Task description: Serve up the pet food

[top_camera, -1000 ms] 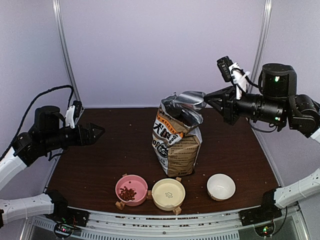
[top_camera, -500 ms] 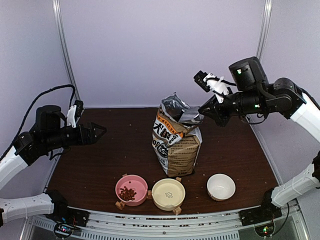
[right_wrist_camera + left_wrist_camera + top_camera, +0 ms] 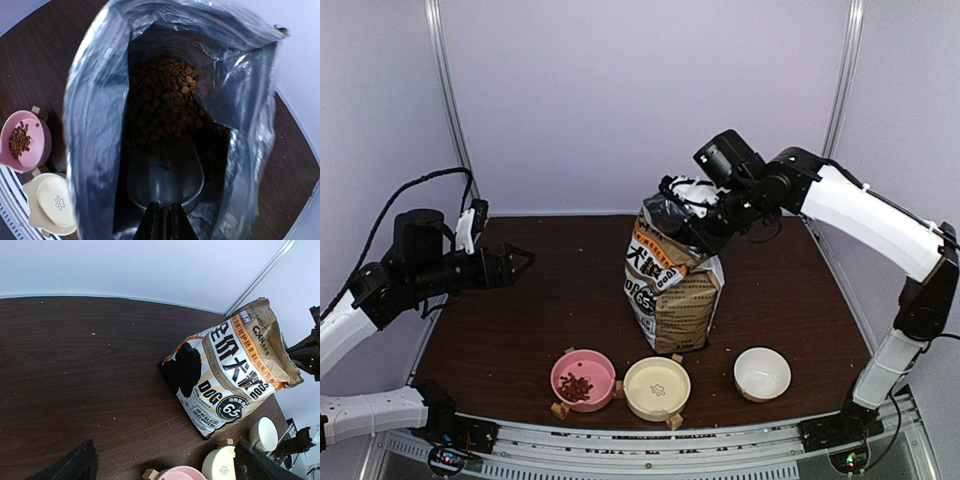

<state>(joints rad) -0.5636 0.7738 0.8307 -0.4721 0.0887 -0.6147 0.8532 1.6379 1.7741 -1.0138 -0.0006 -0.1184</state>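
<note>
The pet food (image 3: 165, 100) is a heap of dark brown kibble inside the open foil-lined bag (image 3: 95, 125). The bag stands upright mid-table (image 3: 670, 290) and shows in the left wrist view (image 3: 230, 370). My right gripper (image 3: 162, 220) is shut on the handle of a metal scoop (image 3: 165, 180). The scoop's bowl is down inside the bag mouth, its front edge at the kibble, with one pellet in it. From above, the right gripper (image 3: 705, 225) sits at the bag's top. My left gripper (image 3: 515, 262) is open and empty, well left of the bag.
Three bowls stand in a row near the front edge. The pink bowl (image 3: 583, 378) holds some kibble (image 3: 576, 386), the cream bowl (image 3: 657, 387) has a paw print, and the white bowl (image 3: 762, 372) is at the right. Small wooden blocks sit by the pink and cream bowls.
My right arm has swung left and down from the right of the bag to its open mouth, putting the scoop inside. The left arm has barely moved.
</note>
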